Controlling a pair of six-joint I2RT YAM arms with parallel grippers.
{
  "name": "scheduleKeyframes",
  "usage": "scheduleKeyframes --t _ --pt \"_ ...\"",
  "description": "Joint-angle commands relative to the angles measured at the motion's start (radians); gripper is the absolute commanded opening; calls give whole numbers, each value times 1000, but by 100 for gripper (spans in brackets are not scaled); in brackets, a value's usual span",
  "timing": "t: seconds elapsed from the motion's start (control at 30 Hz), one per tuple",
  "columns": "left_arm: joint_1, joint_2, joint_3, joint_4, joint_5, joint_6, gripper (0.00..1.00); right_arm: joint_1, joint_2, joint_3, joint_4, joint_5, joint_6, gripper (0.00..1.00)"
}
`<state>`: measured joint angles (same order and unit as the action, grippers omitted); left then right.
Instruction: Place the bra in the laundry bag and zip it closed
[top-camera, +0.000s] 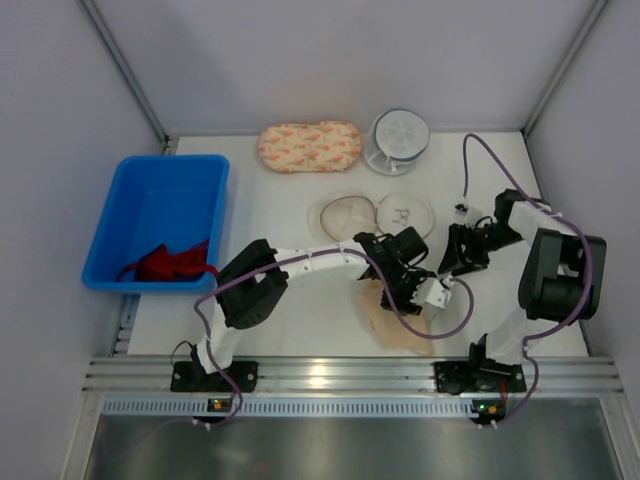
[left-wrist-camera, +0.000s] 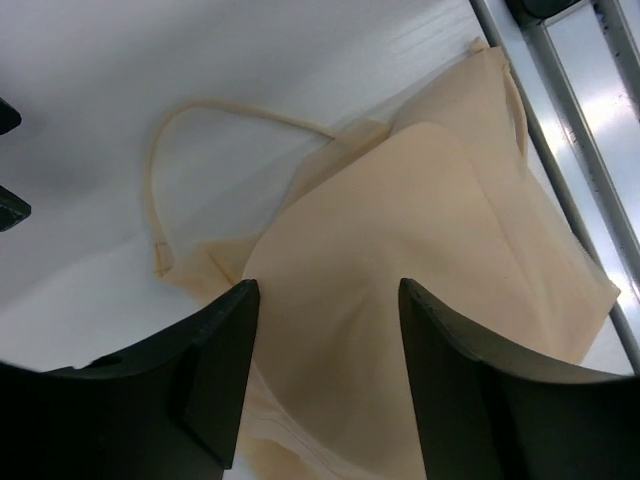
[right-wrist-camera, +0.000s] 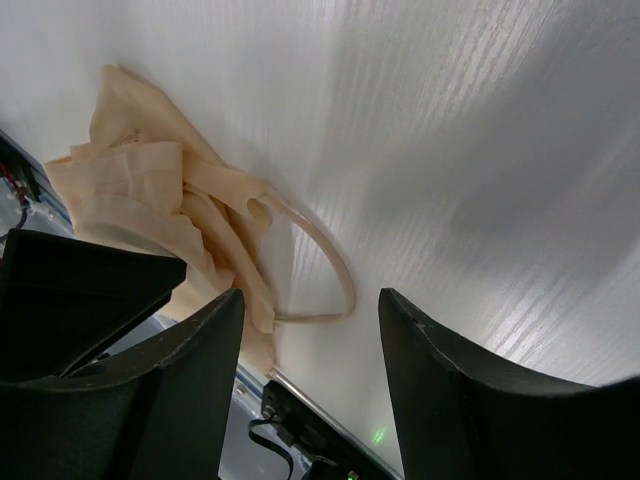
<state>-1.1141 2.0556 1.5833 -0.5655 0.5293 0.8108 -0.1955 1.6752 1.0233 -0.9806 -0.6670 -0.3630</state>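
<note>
The left gripper (left-wrist-camera: 328, 290) spreads its fingers (left-wrist-camera: 215, 380) wide over the bra (left-wrist-camera: 400, 230) at lower centre, seemingly to pinch it. The right gripper (right-wrist-camera: 310, 300) gapes empty by the strap (right-wrist-camera: 330, 260). The laundry bag (top-camera: 377, 213) lies open above.

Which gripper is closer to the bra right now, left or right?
Left. The left gripper hangs directly over the bra, jaws open; the right gripper is off to its side, over the table by the strap.

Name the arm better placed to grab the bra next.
Left looks better. The left fingers stand open over the main fabric of the bra; the right fingers frame only a strap loop and bare table, the bulk off to their side.
</note>
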Motion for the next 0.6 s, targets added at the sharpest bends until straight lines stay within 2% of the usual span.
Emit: scheduleKeyframes --t 0.0,0.1,0.13,0.23,0.37,0.57 --pt "5 17 56 27 15 91 60 25 -12 40 14 9 -10 57" --pt "5 18 73 4 -6 85 48 42 -15 31 22 9 -8 54" --pt "5 9 64 4 -11 82 48 44 -15 31 26 9 -7 54" --pt "11 -41 41 4 -17 59 61 47 -15 27 31 -2 -2 53" --pt "13 -61 47 4 -34 36 65 57 -20 31 36 -23 -1 53" --pt "37 17 106 4 -37 -16 68 87 -3 14 60 -40 10 50"
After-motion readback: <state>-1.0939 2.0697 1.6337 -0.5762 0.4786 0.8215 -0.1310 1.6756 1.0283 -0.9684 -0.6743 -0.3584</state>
